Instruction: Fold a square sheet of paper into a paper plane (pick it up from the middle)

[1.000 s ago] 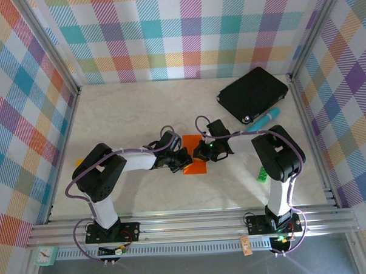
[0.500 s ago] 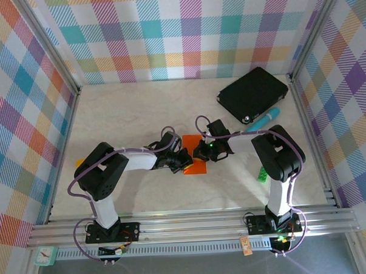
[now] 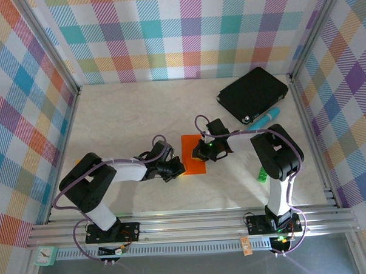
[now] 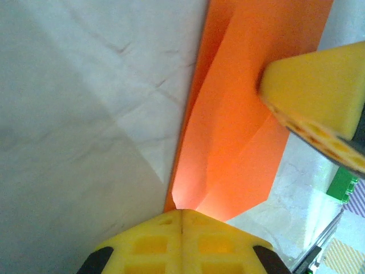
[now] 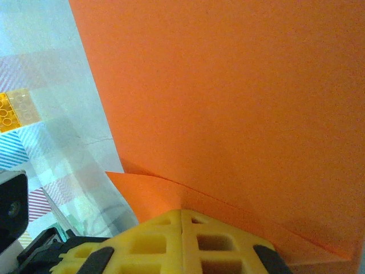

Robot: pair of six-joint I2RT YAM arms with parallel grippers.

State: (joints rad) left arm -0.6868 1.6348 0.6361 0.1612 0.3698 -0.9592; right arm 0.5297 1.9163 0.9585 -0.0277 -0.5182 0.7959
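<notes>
The sheet of paper [image 3: 193, 153] lies flat near the middle of the table [image 3: 127, 115], with a flap already folded over on it. It is judged to be very light, thin and floppy, so it can easily be creased, torn or pushed along. It is best pinched softly at an edge, or pressed flat beside the fold.

The left gripper [image 3: 176, 168] is shut tight, and its tip touches the paper's edge at 8 o'clock. Whether any paper is nipped cannot be told. The right gripper [image 3: 199, 153] is shut too and is pressed on the paper at 3 o'clock, most likely with some of it nipped.

A black pad [image 3: 253, 94] is seen at 2 o'clock, well apart, and a green block [image 3: 262, 175] at 4 o'clock.
</notes>
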